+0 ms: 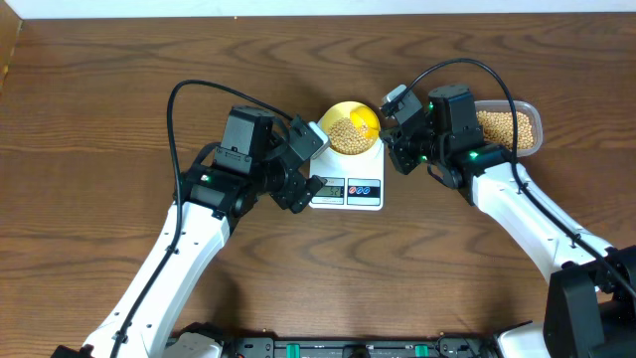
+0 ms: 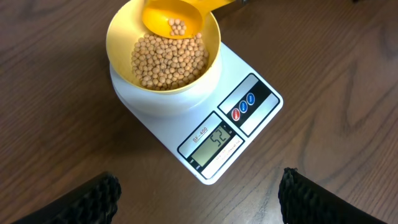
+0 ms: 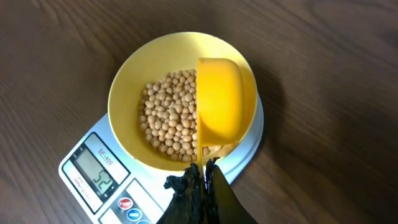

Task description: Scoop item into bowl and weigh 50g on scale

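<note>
A dark brown desk with wood grain running left to right fills almost every view. Beyond its far edge lies a pale strip, white and featureless; wall or floor, I cannot tell. At the far left corner a lighter brown sliver shows. The light is soft and even, with a dull sheen on the wood.

Robotics lab bench, plain wood-grain table, white black-cabled left arm and right arm rising from its near edge

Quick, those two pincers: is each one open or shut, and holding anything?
Left pincer: open, holding nothing.
Right pincer: closed on the handle of the yellow scoop.
</note>
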Tool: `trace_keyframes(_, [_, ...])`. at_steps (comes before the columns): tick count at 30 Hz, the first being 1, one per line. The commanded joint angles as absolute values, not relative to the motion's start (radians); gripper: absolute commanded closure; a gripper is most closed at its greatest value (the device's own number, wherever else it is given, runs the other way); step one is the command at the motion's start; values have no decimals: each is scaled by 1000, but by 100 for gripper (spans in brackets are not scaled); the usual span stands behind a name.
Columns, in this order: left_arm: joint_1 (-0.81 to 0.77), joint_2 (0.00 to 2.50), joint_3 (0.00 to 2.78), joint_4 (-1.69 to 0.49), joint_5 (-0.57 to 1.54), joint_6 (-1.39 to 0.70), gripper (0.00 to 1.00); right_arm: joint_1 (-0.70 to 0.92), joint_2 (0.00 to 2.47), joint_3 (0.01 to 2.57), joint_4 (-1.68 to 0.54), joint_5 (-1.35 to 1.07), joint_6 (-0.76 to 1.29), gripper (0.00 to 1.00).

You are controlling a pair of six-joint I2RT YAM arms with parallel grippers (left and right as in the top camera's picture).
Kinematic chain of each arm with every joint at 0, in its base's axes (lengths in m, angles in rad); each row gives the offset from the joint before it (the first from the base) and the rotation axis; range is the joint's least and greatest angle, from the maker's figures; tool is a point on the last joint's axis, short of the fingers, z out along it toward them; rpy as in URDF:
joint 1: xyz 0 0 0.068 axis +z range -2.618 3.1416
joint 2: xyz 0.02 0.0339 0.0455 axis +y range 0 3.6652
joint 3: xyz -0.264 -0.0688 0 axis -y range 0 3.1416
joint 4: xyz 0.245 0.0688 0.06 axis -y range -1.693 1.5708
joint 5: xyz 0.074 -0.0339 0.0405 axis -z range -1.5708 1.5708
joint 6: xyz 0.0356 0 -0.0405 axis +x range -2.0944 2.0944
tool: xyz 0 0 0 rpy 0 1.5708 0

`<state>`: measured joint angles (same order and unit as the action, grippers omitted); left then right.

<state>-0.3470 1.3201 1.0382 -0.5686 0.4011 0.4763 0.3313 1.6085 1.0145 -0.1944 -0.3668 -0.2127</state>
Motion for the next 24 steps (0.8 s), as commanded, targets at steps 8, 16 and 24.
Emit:
trace_keyframes(8, [-342,1313,1031,-568,400,489,16,353,1609,1034,-202,-372,-227,99])
trace_keyframes(16, [-342,1313,1031,-568,400,490,16,384,1626,1034,-214,-373,-271,99])
trace_keyframes(24, [-342,1313,1031,-568,400,490,16,387,1635,1034,-229,-385,-270,99])
